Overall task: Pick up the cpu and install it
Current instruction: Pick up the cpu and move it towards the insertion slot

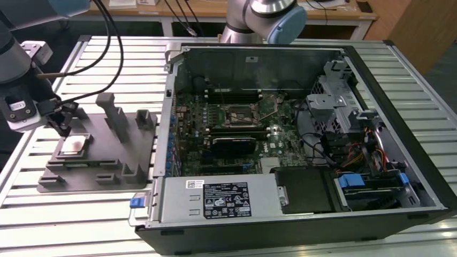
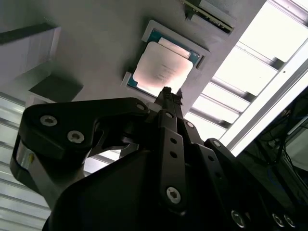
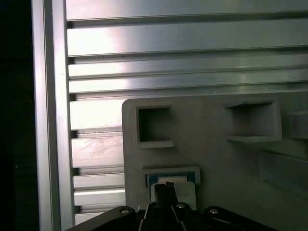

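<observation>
- Exterior view: the cpu [image 1: 74, 145] lies in a recess of the grey tray [image 1: 93, 176], the claw [image 1: 63, 128] just above it.
- Second wrist view: claw [image 2: 167, 92] tips pinched narrow over the cpu [image 2: 163, 70], holding nothing.
- First wrist view: cpu [image 3: 187, 190] in the tray [image 3: 216, 163]; pickup and installing both remain.

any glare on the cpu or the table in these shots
second wrist view: soft sheen on the cpu, table slats blown out white, claw dark in front; first wrist view: bright bands on the slats; exterior view: even light
</observation>
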Motion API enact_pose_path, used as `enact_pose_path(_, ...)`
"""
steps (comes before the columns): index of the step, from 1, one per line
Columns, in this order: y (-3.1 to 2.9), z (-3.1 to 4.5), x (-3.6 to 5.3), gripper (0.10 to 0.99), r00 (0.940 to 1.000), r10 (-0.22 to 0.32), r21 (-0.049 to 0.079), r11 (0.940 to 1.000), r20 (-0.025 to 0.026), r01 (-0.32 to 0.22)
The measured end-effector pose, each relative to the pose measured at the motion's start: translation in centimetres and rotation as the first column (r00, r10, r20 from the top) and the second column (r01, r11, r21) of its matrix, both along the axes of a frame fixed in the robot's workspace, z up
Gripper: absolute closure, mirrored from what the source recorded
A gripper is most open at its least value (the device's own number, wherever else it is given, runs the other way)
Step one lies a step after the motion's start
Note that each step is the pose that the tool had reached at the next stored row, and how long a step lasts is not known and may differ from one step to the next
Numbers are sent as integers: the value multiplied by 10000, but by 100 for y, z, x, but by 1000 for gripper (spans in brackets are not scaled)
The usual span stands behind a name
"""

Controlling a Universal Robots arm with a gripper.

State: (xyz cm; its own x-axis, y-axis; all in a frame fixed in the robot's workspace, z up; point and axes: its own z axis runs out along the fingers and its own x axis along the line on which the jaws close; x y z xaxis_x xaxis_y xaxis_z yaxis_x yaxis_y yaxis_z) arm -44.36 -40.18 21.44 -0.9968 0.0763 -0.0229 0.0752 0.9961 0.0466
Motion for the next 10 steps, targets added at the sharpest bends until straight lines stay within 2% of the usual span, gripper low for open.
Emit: enact_pose_path(10,-64,-74,50,980,10000,-1,0,10000,-7,1)
